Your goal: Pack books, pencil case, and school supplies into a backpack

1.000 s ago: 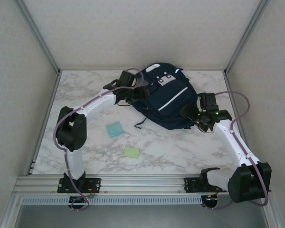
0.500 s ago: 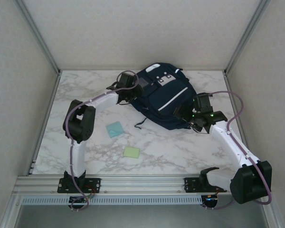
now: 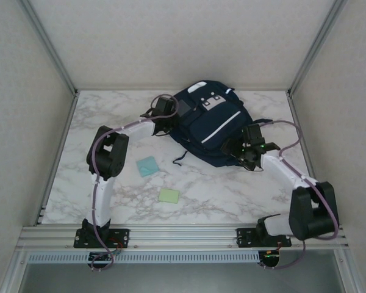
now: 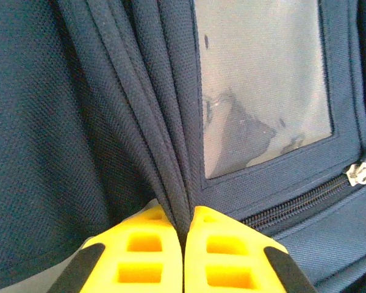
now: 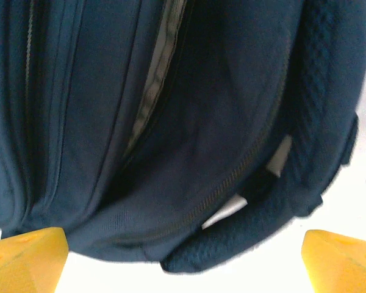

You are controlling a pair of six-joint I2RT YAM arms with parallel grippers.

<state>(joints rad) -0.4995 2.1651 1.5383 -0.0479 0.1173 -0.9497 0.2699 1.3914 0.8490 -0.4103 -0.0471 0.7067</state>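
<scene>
Up close, the left claw (image 4: 184, 224) is pinched shut on a raised fold of the navy backpack (image 3: 210, 125). Its yellow pads press together around the fabric, just beside a grey patch (image 4: 262, 85) and a zip (image 4: 293, 206). The right claw (image 5: 183, 259) gapes wide at the backpack's near right side, with its yellow tips far apart and nothing between them.

Seen from above, the backpack lies at the far middle of a white marbled desk (image 3: 232, 189). A light-blue square pad (image 3: 148, 165) and a smaller pale-green square pad (image 3: 168, 195) lie flat nearer the arms, apart from each other and from the backpack. Pale walls (image 3: 171, 36) and silver frame posts (image 3: 49, 46) enclose the desk.
</scene>
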